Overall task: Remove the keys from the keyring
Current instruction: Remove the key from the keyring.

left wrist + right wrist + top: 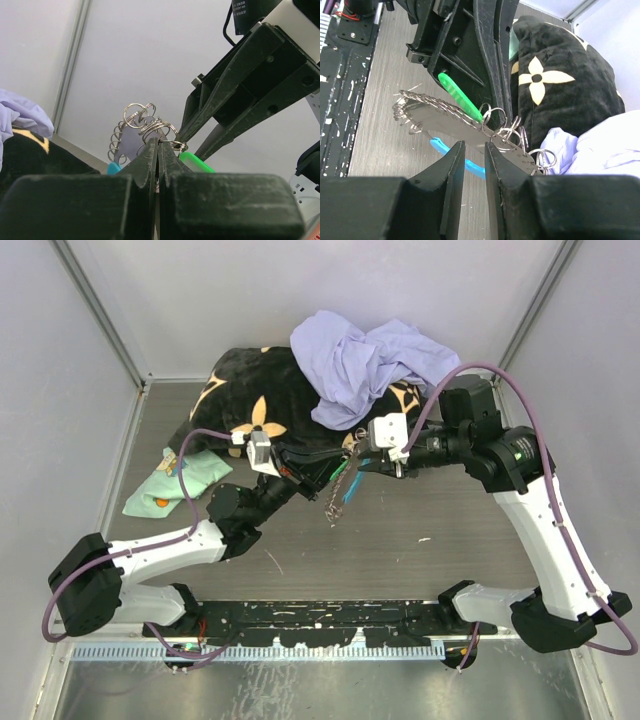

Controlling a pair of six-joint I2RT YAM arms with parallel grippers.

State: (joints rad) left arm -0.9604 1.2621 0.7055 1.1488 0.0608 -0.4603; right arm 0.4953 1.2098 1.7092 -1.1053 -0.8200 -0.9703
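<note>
The keyring, a flat pale plate edged with silver split rings, hangs above the table between both arms. My left gripper is shut on one of its rings; in the left wrist view the jaws meet on the wire. A green-tagged key and a blue-tagged key hang from the keyring. My right gripper faces it from the right. Its fingers stand slightly open, at the plate's edge, not yet closed on it.
A black flower-patterned cloth lies at the back under a lilac cloth. A mint-green cloth lies at the left. Enclosure walls stand on both sides, and a black strip runs along the near edge.
</note>
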